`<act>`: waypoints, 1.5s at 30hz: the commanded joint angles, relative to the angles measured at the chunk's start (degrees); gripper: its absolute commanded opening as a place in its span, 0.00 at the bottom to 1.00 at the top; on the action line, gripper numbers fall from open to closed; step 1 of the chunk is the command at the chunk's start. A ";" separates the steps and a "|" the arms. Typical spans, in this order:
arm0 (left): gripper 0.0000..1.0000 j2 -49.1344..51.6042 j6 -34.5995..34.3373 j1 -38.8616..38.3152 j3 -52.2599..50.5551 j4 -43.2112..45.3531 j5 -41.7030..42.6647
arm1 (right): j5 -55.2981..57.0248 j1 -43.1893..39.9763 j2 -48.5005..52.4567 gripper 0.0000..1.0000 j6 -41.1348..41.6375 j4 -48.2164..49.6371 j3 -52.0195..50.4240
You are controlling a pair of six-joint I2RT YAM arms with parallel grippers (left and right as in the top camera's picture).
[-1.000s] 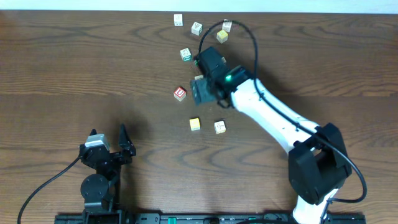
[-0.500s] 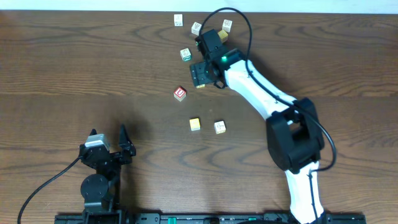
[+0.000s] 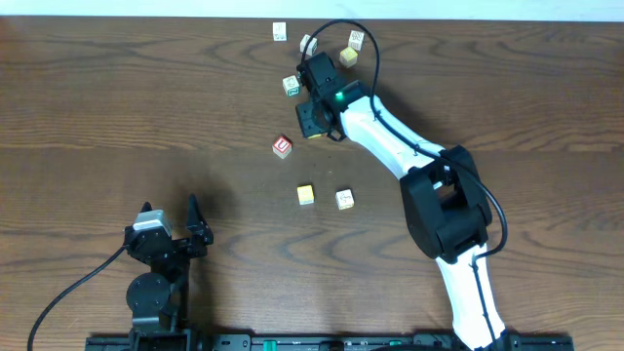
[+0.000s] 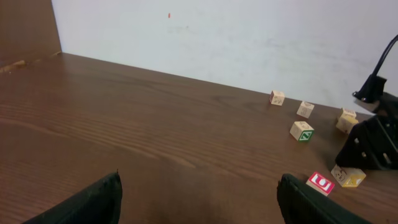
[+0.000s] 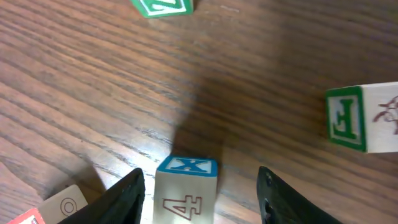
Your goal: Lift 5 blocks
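Several pale alphabet blocks lie scattered on the brown table. My right gripper [image 3: 313, 119] [image 5: 200, 190] is low over a block with a blue X top and a red 4 [image 5: 185, 186]. The jaws straddle that block: the left finger is close to it and a gap shows on the right side. A red block [image 3: 282, 147] [image 4: 321, 183] lies just beside the gripper, nearer the front. A yellow block [image 3: 306, 194] and another pale one [image 3: 344, 199] lie nearer the front edge. My left gripper [image 3: 196, 222] [image 4: 199, 205] rests open at the front left with nothing in it.
More blocks sit at the back: a green-printed one [image 3: 291, 85] [image 5: 163, 6], one with a green F [image 5: 360, 118], and others [image 3: 280, 30] [image 3: 356, 39] near the wall edge. The right arm's black cable [image 3: 375, 44] loops over them.
The right arm has stretched further back and left, bringing its gripper down around the blue X block, and its jaws have narrowed. The left arm has not moved.
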 commanded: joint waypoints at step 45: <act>0.80 -0.35 0.55 0.35 -1.09 -2.25 -0.50 | 5.62 -5.64 -28.20 0.01 8.33 -15.82 -24.50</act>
